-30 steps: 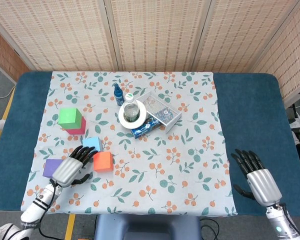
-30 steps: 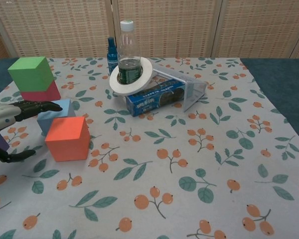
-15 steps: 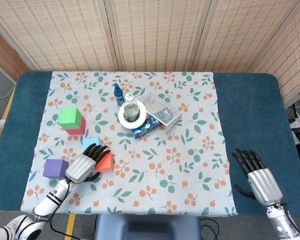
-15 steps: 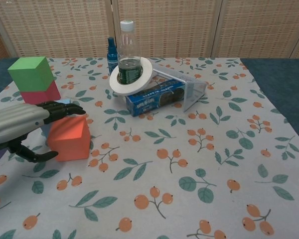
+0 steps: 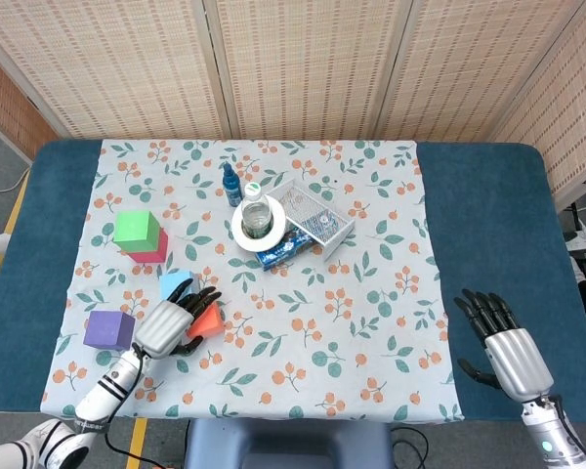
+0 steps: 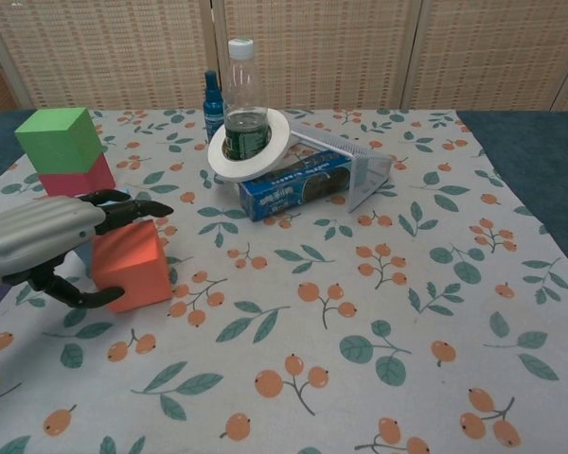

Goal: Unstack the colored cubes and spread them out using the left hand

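Observation:
My left hand (image 5: 171,325) lies over the orange cube (image 5: 211,317), fingers across its top and thumb against its near side; the orange cube (image 6: 133,267) sits slightly tilted in that grip under the left hand (image 6: 43,241). A light blue cube (image 5: 174,284) stands just behind it, mostly hidden in the chest view. The purple cube (image 5: 109,329) sits to the left. A green cube (image 5: 137,230) is stacked on a pink cube (image 5: 154,252) at the far left. My right hand (image 5: 503,349) rests open over the blue table at the right.
A water bottle (image 6: 245,99) ringed by a white tape roll (image 6: 265,151), a blue snack box (image 6: 293,187), a clear container (image 6: 355,170) and a small blue spray bottle (image 6: 212,95) cluster at the cloth's back centre.
My left hand moved right from beside the purple cube onto the orange cube and closed around it. The cube has tilted slightly. The right hand stayed put.

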